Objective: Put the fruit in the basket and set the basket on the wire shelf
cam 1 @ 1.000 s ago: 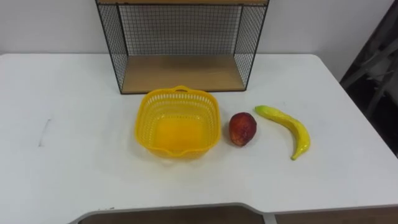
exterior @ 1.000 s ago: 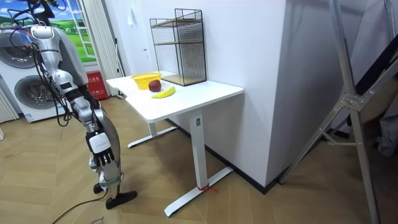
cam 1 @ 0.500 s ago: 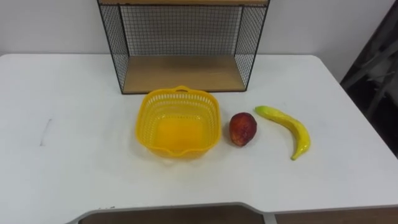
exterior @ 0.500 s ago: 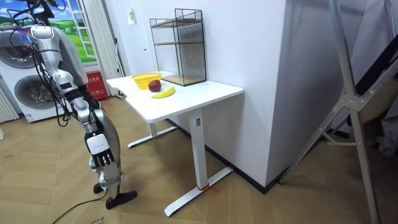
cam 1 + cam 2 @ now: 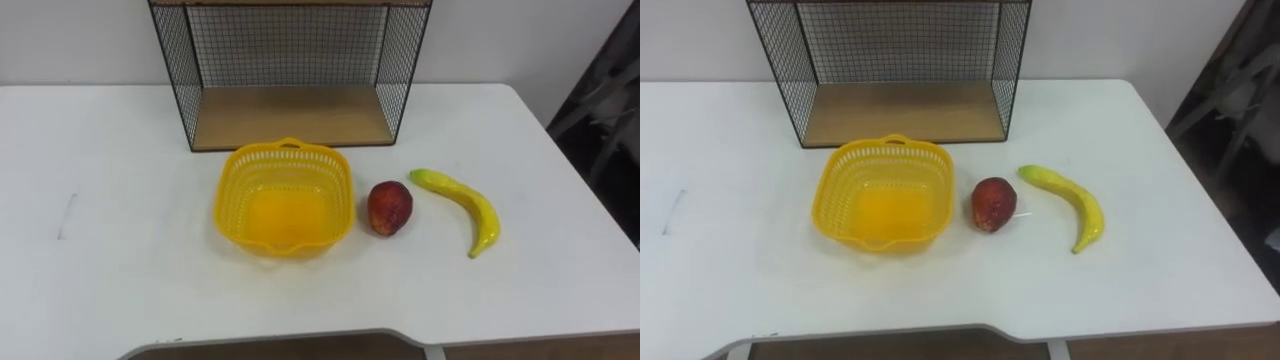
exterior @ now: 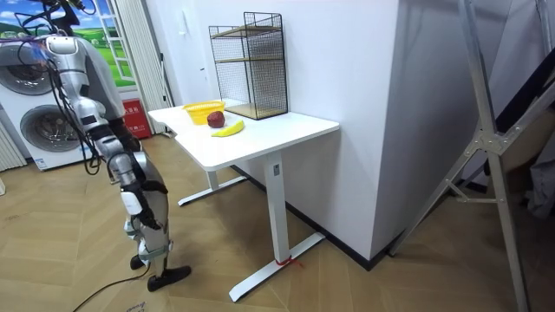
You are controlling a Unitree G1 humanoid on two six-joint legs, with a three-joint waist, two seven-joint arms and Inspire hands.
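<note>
An empty yellow basket (image 5: 285, 195) sits on the white table (image 5: 120, 260), just in front of the black wire shelf (image 5: 290, 70) with its wooden floor. A red apple (image 5: 390, 207) lies close to the basket's right side. Further right lies a yellow banana (image 5: 462, 205), apart from the apple. In the room view I stand on the floor at the table's end on the room view's left. My right hand (image 6: 149, 180) is low by my body, short of the table and too small to read.
The shelf stands at the table's back edge against the wall. The table's front edge (image 5: 300, 335) runs along the bottom of the eye views. Washing machines (image 6: 35, 121) stand behind me in the room view.
Basket, apple and banana have not moved. In the room view my near arm has moved a little sideways. The eye view has shifted slightly.
</note>
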